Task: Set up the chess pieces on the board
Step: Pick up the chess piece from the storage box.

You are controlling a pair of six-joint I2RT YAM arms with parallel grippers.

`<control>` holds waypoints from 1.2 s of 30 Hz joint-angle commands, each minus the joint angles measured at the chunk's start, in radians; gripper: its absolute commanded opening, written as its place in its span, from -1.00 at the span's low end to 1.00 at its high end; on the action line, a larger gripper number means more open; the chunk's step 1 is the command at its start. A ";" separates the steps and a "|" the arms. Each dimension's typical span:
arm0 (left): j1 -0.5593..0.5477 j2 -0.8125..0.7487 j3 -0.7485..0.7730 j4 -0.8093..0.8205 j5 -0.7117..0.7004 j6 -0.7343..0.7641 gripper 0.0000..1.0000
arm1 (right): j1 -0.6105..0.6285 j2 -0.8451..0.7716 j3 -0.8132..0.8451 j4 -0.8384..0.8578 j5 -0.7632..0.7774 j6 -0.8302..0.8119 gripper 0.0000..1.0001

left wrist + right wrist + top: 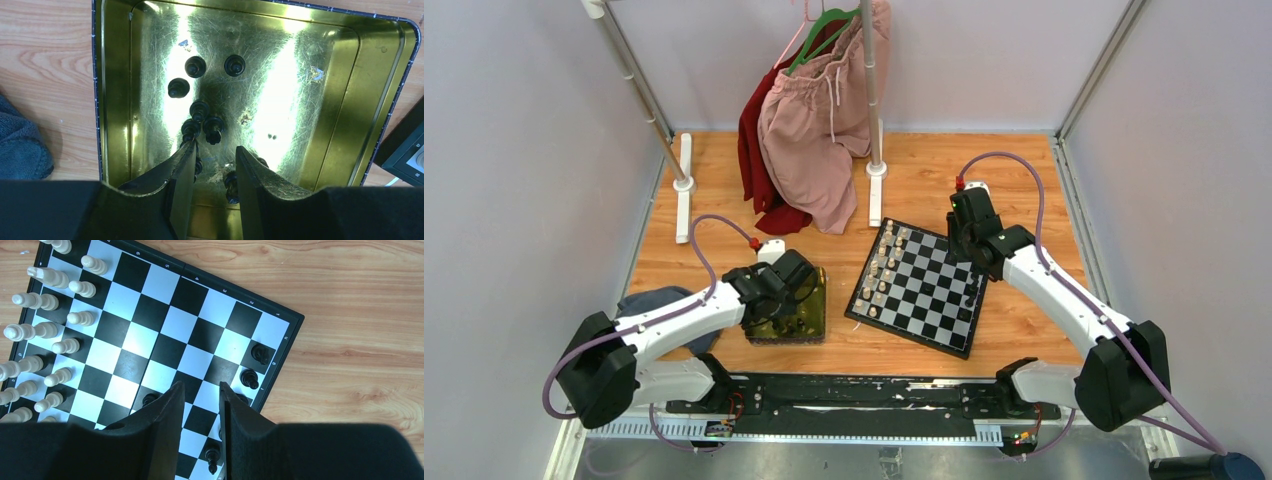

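Currently left gripper [215, 148], jaws apart, empty, could pinch two bunched pieces [213, 125] in tray [320, 110]; right gripper [201, 386], likewise, could topple board [135, 340] ones

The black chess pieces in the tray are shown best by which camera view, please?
The left wrist view: it looks straight down into the tray, where the chess pieces show clearly. The top external view hides most of the tray under the left arm; the right wrist view shows only the board.

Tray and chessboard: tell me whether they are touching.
Apart. The top external view shows a strip of bare wooden table between the tray and the board.
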 commanded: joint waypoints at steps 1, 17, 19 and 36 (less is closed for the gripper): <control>0.010 -0.010 -0.015 0.020 0.003 -0.009 -0.20 | 0.014 -0.001 0.018 -0.003 0.006 -0.009 -0.28; 0.031 0.047 -0.014 0.075 0.020 0.011 -0.23 | 0.014 0.014 0.020 -0.001 0.015 -0.018 -0.27; 0.033 0.057 -0.011 0.078 0.022 0.013 -0.24 | 0.014 0.017 0.022 -0.001 0.017 -0.023 -0.27; 0.047 0.099 0.001 0.099 0.015 0.030 -0.34 | 0.012 0.026 0.029 -0.001 0.030 -0.041 -0.27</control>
